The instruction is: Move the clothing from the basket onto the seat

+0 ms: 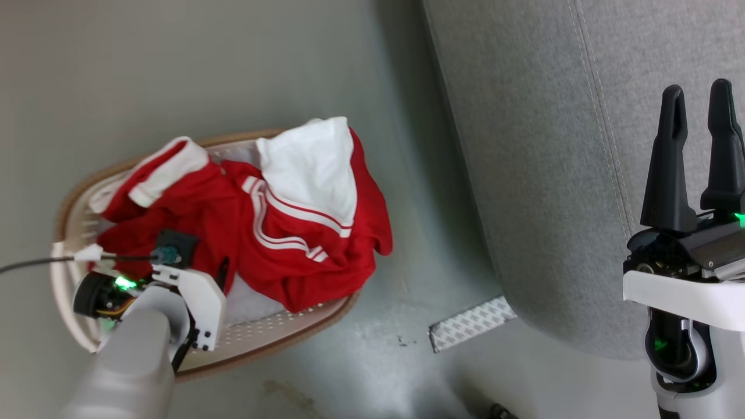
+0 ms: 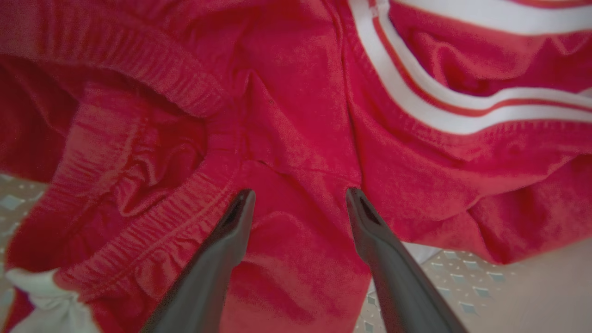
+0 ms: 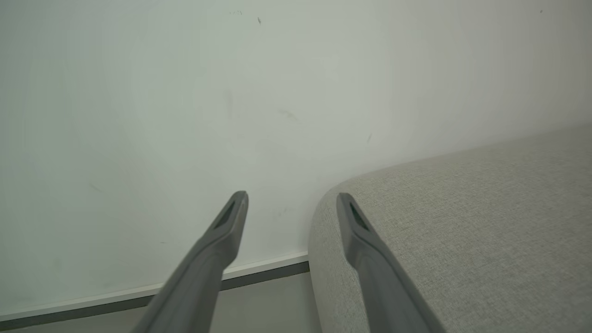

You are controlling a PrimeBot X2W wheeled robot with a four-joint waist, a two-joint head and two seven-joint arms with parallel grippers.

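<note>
On the grey floor (image 1: 174, 70) to the robot's left stands the oval white laundry basket (image 1: 273, 334), perforated, with a brown rim. The red clothing (image 1: 291, 233) lies heaped in it. Its white panels and thin white stripes face up, and one red fold hangs over the rim on the side toward the sofa (image 1: 553, 145). A pale flat liner (image 1: 250, 302) shows under the heap at the near side of the basket.

The left tool (image 2: 299, 196) reaches down into the basket over the near part of the heap. Its two dark fingers are spread wide, with a gathered red fold between and beyond the tips, and nothing is pinched. Whether the tips touch the cloth cannot be told. A thin black cable (image 1: 35, 263) runs from the left edge of the head view to that wrist.

The right tool (image 1: 697, 93) is held above the light grey sofa near its rounded edge, well apart from the basket. Its fingers are parted and empty. In the right wrist view they point toward a pale wall (image 3: 185, 92) and its skirting board (image 3: 138, 296), one finger lying over the sofa's coarse weave. No clothing lies on the part of the sofa that shows.

A short patterned grey-and-white strip (image 1: 471, 323) lies on the floor just beside the sofa's corner, between sofa and basket.
</note>
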